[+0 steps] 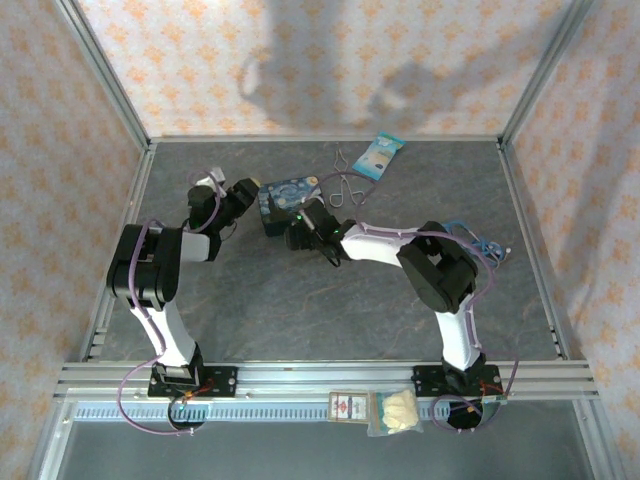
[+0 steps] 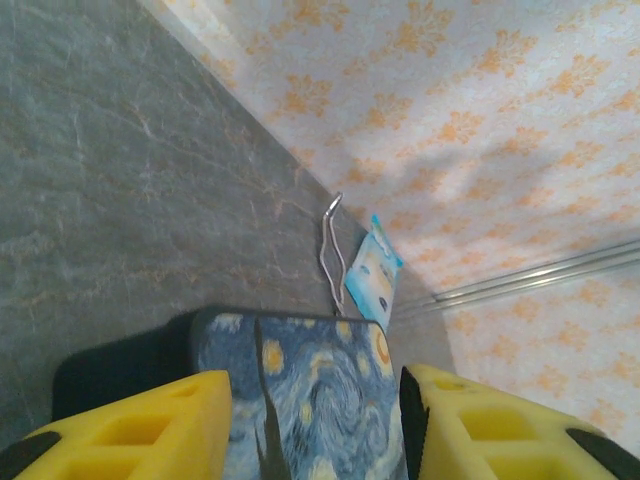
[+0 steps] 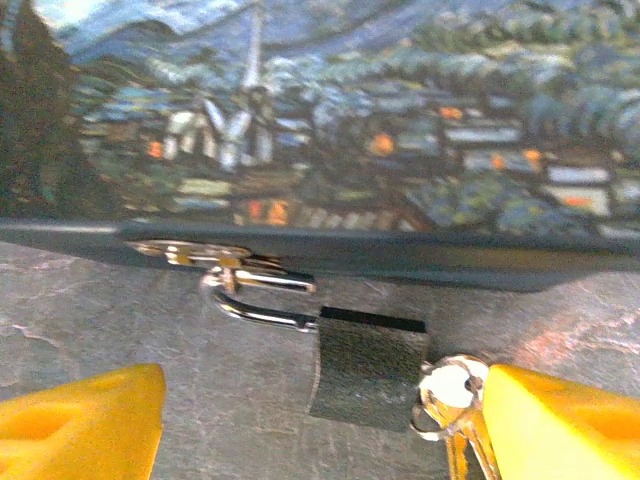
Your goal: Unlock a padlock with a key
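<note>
While my left gripper [image 2: 315, 435] hovers part open by the blue tin [image 2: 320, 385], my right gripper [image 3: 325, 412] gapes; padlock [image 3: 366, 366] sits between its fingers, shackle [image 3: 255, 312] through the tin's clasp [image 3: 190, 253], key [image 3: 455, 385] against one finger.

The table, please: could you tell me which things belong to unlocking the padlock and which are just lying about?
For the job: padlock; key at its base; blue painted tin, from whose clasp the padlock hangs.
Lying about: wire tongs; blue packet; card packet and pale bag on the near rail.
</note>
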{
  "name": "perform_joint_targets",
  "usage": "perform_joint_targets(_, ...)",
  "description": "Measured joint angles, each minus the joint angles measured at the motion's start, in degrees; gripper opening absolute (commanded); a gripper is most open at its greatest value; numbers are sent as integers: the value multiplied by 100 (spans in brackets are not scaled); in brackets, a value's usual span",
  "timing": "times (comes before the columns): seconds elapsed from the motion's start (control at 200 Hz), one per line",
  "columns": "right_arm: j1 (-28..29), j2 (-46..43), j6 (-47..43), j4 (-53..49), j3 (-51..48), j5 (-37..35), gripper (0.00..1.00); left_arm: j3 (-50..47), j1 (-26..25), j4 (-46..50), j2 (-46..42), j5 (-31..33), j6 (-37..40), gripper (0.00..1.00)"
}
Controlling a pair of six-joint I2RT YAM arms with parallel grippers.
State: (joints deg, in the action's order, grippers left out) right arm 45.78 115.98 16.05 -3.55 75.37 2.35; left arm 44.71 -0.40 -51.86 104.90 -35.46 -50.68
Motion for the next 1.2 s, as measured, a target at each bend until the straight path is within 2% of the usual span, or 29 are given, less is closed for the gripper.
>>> perform_joint_targets(0.265, 0, 90, 133, -157, 37, -234, 84, 164, -142, 632, -68, 190, 442, 46)
perform_joint_targets(0.395, -9, 319, 107, -140, 114, -387, 82, 149, -160, 671, -68, 190, 472, 46)
perform_joint_targets(0.536, -22, 376, 48, -26, 146, -518, 72, 116, -162, 671, -68, 190, 470, 46)
perform_joint_targets(0.686, -24, 428, -107, 105, 146, -590, 52, 116, -177, 671, -66, 190, 470, 45)
perform_joint_targets(0.821, -33, 457, -247, 210, 138, -651, 46, 116, -186, 671, -63, 190, 470, 45)
perform_joint_targets(0.916, -42, 455, -426, 356, 87, -645, 36, 116, -186, 669, -61, 188, 470, 45)
perform_joint_targets(1.201, -101, 404, -1141, 957, -192, -326, 33, 103, -214, 621, 79, 184, 448, 44)
